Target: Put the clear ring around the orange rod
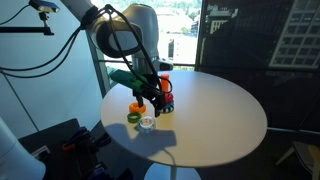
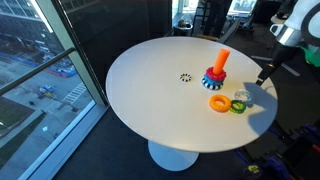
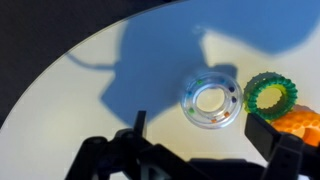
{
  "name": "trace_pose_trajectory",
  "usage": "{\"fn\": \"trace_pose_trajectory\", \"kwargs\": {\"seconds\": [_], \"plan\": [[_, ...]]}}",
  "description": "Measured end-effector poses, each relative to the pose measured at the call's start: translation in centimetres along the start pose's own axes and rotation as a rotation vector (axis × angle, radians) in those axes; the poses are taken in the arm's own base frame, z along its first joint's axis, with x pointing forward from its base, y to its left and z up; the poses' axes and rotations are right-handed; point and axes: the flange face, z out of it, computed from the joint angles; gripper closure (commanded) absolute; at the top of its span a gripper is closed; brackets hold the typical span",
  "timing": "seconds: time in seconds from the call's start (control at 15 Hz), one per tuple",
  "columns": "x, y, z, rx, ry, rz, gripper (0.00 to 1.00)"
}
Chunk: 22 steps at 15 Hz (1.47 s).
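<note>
Wrist view, one clear ring (image 3: 212, 102), one green ring (image 3: 271, 95)

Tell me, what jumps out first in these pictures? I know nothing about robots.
The upright orange-red rod stands out, rising from a stack of coloured rings on the round white table. Beside it lie three loose rings: a translucent clear plastic ring, a ridged green ring and a large orange ring. The robot's black gripper hangs open over the table near the clear one.
</note>
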Motion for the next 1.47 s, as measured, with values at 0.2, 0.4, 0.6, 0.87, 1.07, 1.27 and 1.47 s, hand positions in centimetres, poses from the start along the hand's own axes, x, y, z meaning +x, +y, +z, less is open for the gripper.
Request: {"fn": "trace_pose_trajectory", "kwargs": {"seconds": [0.2, 0.4, 0.6, 0.87, 1.07, 1.27, 1.47], "plan": [[0.3, 0.1, 1.9, -0.003, -0.004, 0.0, 0.0], [0.5, 0.1, 3.6, -0.008, -0.002, -0.001, 0.0], [0.7, 0.2, 4.8, -0.012, 0.0, -0.001, 0.0], [1.2, 0.3, 6.1, -0.015, 0.004, -0.001, 0.0], [1.6, 0.3, 6.8, -0.014, 0.003, -0.001, 0.0], [2.1, 0.0, 7.5, -0.011, -0.004, -0.005, 0.0], [2.6, -0.3, 8.0, -0.008, -0.01, -0.012, 0.0]]}}
